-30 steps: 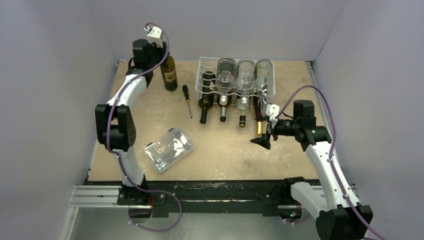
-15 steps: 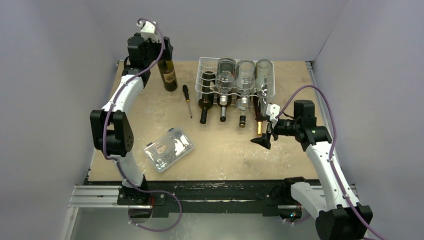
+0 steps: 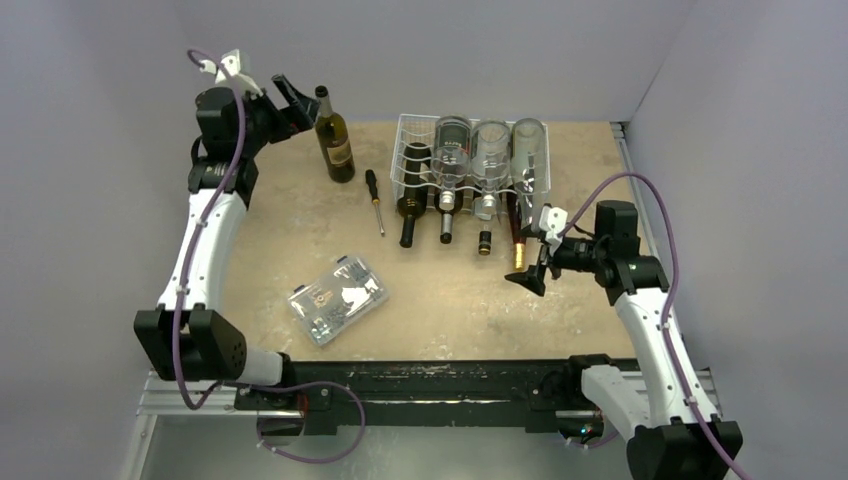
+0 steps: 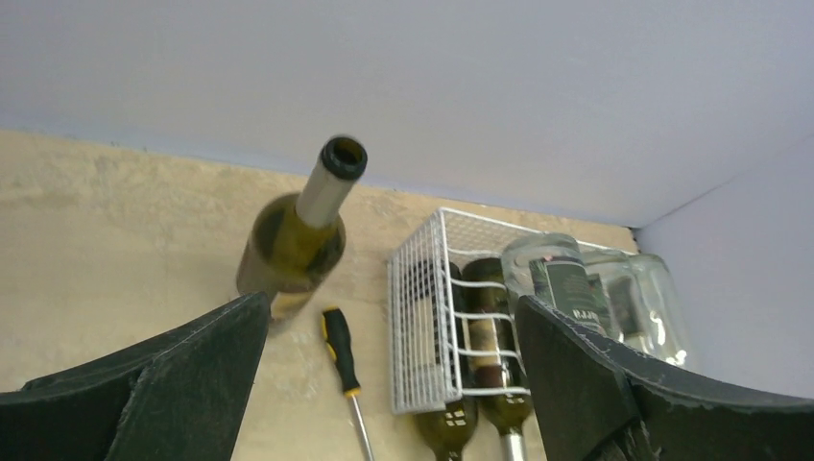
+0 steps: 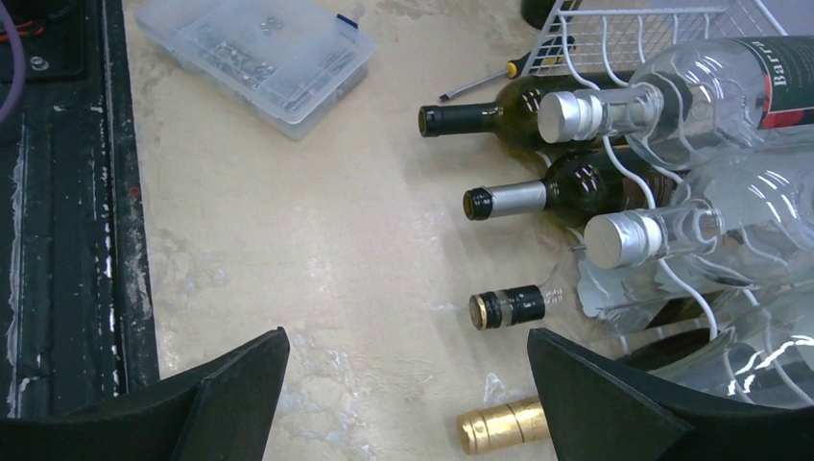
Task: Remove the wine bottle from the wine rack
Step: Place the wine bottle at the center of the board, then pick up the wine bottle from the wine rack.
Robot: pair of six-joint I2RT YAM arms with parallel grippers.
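Top external view: nearest, a clear plastic parts box [image 3: 337, 299] lies on the table [image 3: 460, 305]. The right gripper [image 3: 528, 280] hovers with jaws spread wide and empty, beside a gold-capped bottle neck [image 3: 519, 256] poking from the wine rack [image 3: 403, 155]. Farther back, past a screwdriver [image 3: 375, 198], the wine bottle [image 3: 336, 143] stands upright on the table left of the rack. The left gripper [image 3: 293, 100] gapes wide near its neck, holding nothing.

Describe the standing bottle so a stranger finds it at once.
Find the white wire rack at the table's far side. Left of it, past a screwdriver, stands a dark green bottle. It alone is upright; the other bottles lie in the rack.
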